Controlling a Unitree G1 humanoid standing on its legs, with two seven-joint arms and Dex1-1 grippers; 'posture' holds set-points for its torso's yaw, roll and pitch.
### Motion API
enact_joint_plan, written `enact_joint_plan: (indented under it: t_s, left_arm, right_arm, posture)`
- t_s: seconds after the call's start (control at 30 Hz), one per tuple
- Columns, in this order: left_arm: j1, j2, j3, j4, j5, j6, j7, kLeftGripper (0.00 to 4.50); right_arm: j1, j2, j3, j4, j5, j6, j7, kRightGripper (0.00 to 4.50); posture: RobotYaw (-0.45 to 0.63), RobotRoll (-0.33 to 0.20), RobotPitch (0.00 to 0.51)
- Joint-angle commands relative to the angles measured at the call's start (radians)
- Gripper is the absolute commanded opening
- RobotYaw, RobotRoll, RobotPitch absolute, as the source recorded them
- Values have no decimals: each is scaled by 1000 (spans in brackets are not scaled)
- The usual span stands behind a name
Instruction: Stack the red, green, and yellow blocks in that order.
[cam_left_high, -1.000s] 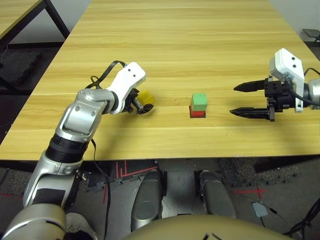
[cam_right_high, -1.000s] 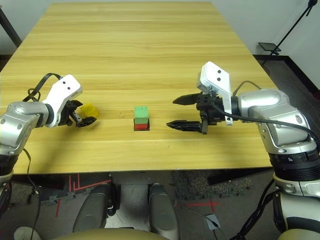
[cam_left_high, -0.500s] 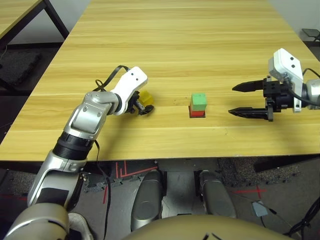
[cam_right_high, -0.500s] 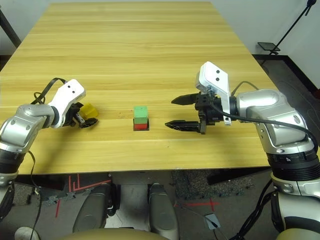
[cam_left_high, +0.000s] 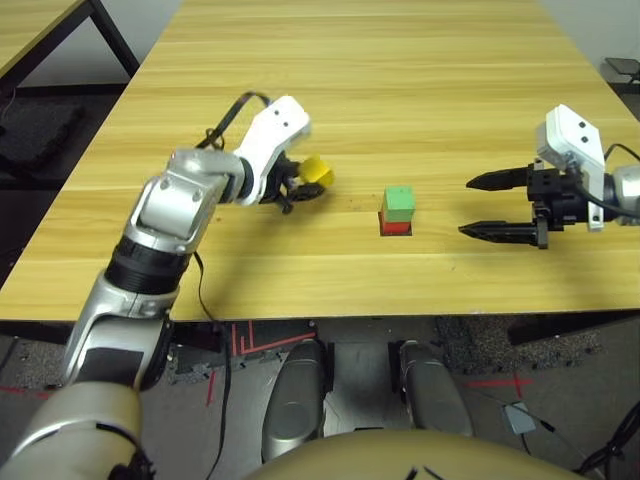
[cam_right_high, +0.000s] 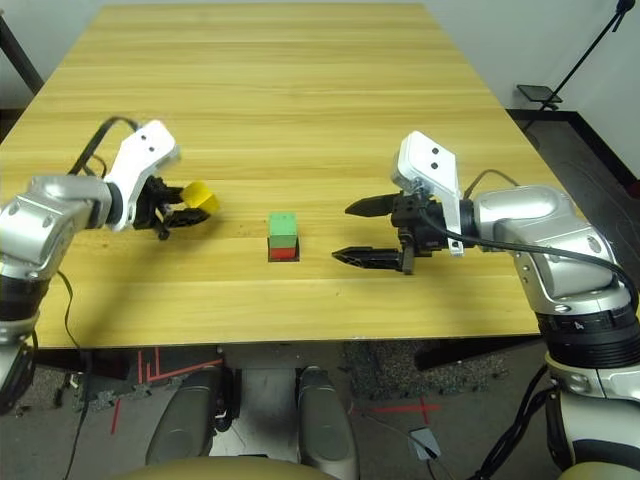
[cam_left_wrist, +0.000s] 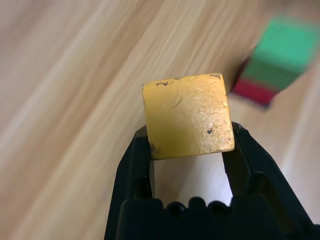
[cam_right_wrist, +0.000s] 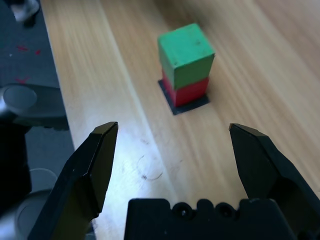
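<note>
Here the left gripper (cam_left_high: 303, 189) pinches the yellow block (cam_left_high: 317, 170) aloft, forearm angled inward.

Both arms silver metallic, segmented, rounded joint housings with black rings between segments. White angular camera housing on each wrist, two small dark dots on top face. Left gripper (cam_left_high: 300, 190): two black fingers, short, glossy plastic, ridged base with small round bumps seen in left wrist view. Right gripper (cam_left_high: 492, 206): two black fingers, long, tapering to points, black blocky mount behind. Black cable loops over left wrist; dark cable runs along right forearm.
</note>
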Motion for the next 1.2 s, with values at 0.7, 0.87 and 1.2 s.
enact_joint_plan:
  t_s: [0.7,0.87,1.2]
  left_arm:
    - [-206,-198,-229,393,103,-361,-296,2065]
    - [-203,-211,-227,402,118,-365,-302,2065]
    - [-216,-243,-218,461,154,-406,-298,2065]
  right_arm:
    - [99,-19,-68,-74,52,31,-71,4500]
    - [100,-20,-69,-75,54,34,-77,4500]
    - [107,-12,-67,-84,60,39,-91,4500]
  posture:
    - [-10,-23,106]
    - [-10,-21,110]
    - [-15,-16,113]
